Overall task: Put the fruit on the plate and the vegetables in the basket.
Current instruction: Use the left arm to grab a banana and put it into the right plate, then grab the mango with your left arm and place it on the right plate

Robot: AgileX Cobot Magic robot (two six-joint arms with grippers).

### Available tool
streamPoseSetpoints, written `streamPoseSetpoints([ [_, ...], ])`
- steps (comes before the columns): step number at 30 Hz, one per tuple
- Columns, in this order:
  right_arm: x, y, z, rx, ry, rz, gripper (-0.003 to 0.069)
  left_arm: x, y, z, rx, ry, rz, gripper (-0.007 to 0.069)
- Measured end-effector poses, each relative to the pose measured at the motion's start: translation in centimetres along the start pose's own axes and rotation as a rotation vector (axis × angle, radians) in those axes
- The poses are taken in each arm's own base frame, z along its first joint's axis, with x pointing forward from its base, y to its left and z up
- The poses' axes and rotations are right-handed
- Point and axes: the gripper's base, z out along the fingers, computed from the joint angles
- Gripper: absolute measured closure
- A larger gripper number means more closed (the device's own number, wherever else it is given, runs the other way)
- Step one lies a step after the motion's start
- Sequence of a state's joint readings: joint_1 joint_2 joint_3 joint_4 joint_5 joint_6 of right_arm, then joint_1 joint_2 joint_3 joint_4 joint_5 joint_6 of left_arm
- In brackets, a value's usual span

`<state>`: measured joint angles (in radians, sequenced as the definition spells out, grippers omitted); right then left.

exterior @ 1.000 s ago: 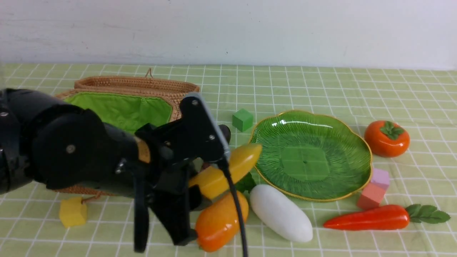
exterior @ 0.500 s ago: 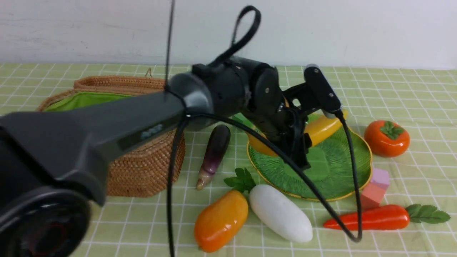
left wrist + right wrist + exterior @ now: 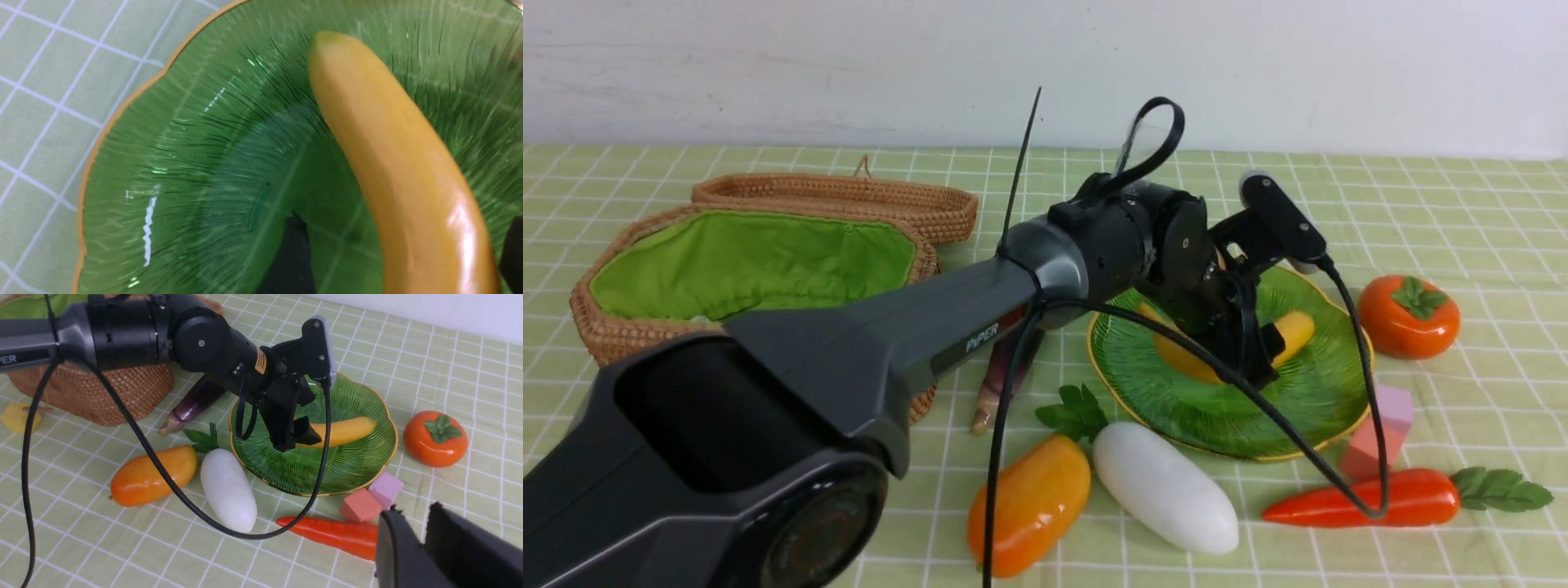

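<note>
Your left gripper (image 3: 1254,347) hangs over the plate (image 3: 1143,384), jaws spread to either side of the banana (image 3: 1290,331), which lies in the dish. Your right gripper (image 3: 423,535), fingers nearly together and empty, hovers near the tablecloth's (image 3: 1462,196) front edge above the carrot (image 3: 1372,498).

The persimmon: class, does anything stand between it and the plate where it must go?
Nothing visible lies between the persimmon and the plate; bare cloth separates them. On the plate itself, the banana lies across the middle and the left gripper hangs over it.
</note>
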<state>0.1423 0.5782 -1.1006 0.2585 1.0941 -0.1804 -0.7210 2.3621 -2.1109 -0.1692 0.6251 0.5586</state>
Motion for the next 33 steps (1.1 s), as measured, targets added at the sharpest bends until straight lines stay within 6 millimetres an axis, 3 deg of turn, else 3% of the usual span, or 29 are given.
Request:
streamPoseSetpoints([
  [4,0.0,0.0,0.0,0.001,0.001,0.0,0.0532,-0.6,-0.2,-1.9,0.043,0.038,-0.03,-0.003],
  [7,0.1,0.0,0.0,-0.001,0.009,0.0,0.053,-1.8,-0.4,-6.7,0.101,0.112,-0.11,0.0045],
  [9,0.1,0.0,0.0,-0.002,0.015,0.0,0.0529,-2.8,-0.4,-11.2,0.113,0.16,-0.203,0.0183],
  [10,0.2,0.0,0.0,-0.002,0.017,0.0,0.0529,-2.9,-0.4,-11.6,0.112,0.163,-0.213,0.0199],
  [12,0.3,0.0,0.0,-0.005,0.032,0.0,0.0527,-3.8,-0.5,-17.1,0.098,0.189,-0.325,0.0425],
  [13,0.3,0.0,0.0,-0.005,0.032,0.0,0.0527,-3.9,-0.4,-17.5,0.094,0.182,-0.332,0.0444],
  [14,0.5,0.0,0.1,-0.007,0.047,0.001,0.0524,-4.5,-0.5,-20.6,0.074,0.167,-0.377,0.0573],
  [15,0.5,0.0,0.2,-0.007,0.048,0.001,0.0524,-4.5,-0.6,-20.9,0.073,0.166,-0.381,0.0594],
  [16,0.8,0.0,0.4,-0.009,0.067,0.004,0.0523,-4.7,-0.8,-23.0,0.047,0.151,-0.425,0.0638],
  [18,1.1,0.0,0.6,-0.011,0.081,0.006,0.0522,-3.9,-1.3,-24.6,0.019,0.169,-0.484,0.0638],
  [19,1.1,0.0,0.7,-0.011,0.083,0.007,0.0522,-3.8,-1.4,-24.8,0.018,0.173,-0.489,0.0638],
  [20,1.3,-0.1,0.8,-0.013,0.102,0.009,0.0522,-2.1,-2.3,-25.1,0.012,0.234,-0.512,0.0638],
  [22,1.4,0.0,0.9,-0.015,0.112,0.01,0.0522,-0.7,-3.0,-24.9,0.013,0.286,-0.503,0.0638],
  [23,1.6,0.0,0.8,-0.017,0.127,0.005,0.0522,2.1,-4.4,-23.9,0.028,0.402,-0.464,0.0638],
  [25,1.7,0.0,0.8,-0.019,0.135,-0.003,0.0522,5.1,-5.8,-22.4,0.052,0.517,-0.434,0.0621],
  [27,1.7,0.0,0.8,-0.021,0.137,-0.006,0.0522,6.7,-6.3,-21.4,0.057,0.555,-0.426,0.0594],
  [29,1.7,0.0,0.8,-0.021,0.137,-0.007,0.0522,8.7,-5.8,-19.2,0.019,0.543,-0.404,0.0454],
  [30,1.7,0.0,0.8,-0.021,0.137,-0.007,0.0522,8.7,-5.7,-19.1,0.015,0.537,-0.404,0.0442],
  [31,1.7,0.0,0.8,-0.022,0.137,-0.006,0.0522,9.1,-4.9,-17.8,-0.013,0.499,-0.397,0.0316],
  [33,1.7,0.0,0.9,-0.022,0.139,-0.006,0.0522,9.2,-4.6,-17.0,-0.022,0.478,-0.383,0.023],
])
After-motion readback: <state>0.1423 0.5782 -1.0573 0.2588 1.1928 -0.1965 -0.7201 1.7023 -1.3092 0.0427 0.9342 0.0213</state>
